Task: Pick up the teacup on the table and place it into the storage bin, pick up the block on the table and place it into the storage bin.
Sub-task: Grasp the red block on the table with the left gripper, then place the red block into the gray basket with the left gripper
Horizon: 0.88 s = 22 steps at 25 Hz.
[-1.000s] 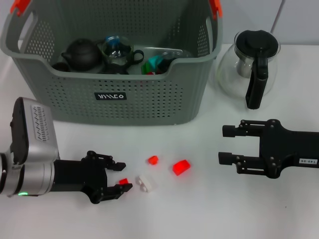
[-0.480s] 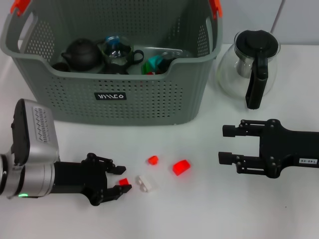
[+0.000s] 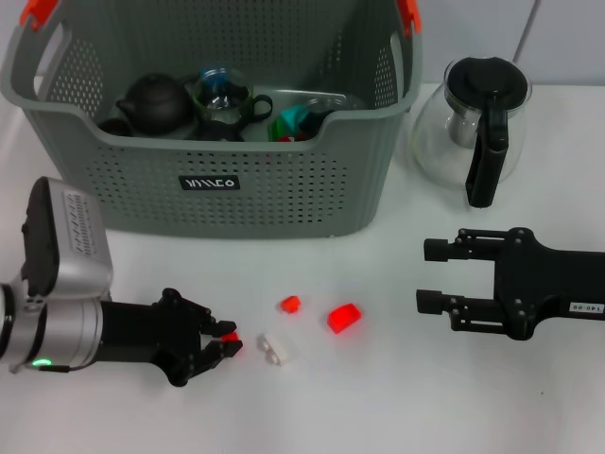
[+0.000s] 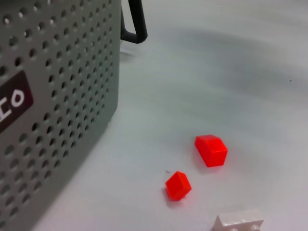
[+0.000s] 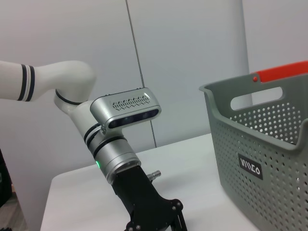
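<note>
Nearest you, low on the white table [image 3: 397, 407], your left gripper [image 3: 223, 340] slants down, clenched on a small red block [image 3: 231, 339], whose red just shows between the black fingertips [image 3: 214, 348]. Just beside those tips sits a white studded brick [image 3: 275, 348], and a little farther out lie two more red pieces, apart from one another: a small red block by the bin side [image 3: 289, 304] and a larger red wedge [image 3: 344, 317]. The left wrist view takes in those same loose pieces, the small one [image 4: 178, 185], the wedge [image 4: 211, 149] and a corner of the white brick [image 4: 239, 222], with the perforated wall of the bin [image 4: 53, 96] rising close by. On the opposite side your right gripper [image 3: 427, 275] rests released above the table, its two black fingers spread wide and holding nothing, well apart from the blocks. Farther back stands the storage bin [image 3: 246, 180], grey and perforated, with orange handle clips and a black label on its front; a dark teapot [image 3: 156, 102], a glass cup [image 3: 219, 93] and something green already lie inside it. Farthest out, beside the bin on your right, a glass teapot with a black handle [image 3: 477, 118] stands upright.
</note>
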Each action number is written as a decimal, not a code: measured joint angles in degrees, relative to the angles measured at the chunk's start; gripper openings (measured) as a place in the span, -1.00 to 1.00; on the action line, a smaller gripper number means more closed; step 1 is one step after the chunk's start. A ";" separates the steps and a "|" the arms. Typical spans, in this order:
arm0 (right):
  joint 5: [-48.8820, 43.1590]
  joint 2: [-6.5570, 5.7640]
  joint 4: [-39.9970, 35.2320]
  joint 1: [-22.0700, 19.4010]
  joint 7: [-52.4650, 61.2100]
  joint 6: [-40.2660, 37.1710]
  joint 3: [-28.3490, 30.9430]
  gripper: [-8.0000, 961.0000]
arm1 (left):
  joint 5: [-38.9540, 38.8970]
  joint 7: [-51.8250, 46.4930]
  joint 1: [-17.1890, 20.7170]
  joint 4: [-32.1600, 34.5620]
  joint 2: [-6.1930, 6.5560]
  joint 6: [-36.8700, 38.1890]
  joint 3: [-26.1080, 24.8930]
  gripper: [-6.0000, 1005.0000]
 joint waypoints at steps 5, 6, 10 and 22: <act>0.15 -0.10 0.00 -0.22 0.00 -0.16 0.00 0.43 | -0.38 -2.44 0.23 -3.34 0.01 3.66 -1.71 -0.63; 0.15 -0.10 0.00 -0.23 0.00 -0.18 0.00 0.43 | -1.32 -3.13 -0.18 -5.41 0.06 8.49 -4.35 -0.63; 0.19 -0.10 0.00 -0.23 0.00 -0.26 0.00 0.43 | -5.27 -4.02 -2.00 -8.89 0.39 18.39 -11.00 -0.63; 0.21 0.13 0.00 0.14 0.00 -0.37 0.01 0.43 | -10.58 -30.04 -17.49 -25.30 1.66 6.61 -15.41 -0.63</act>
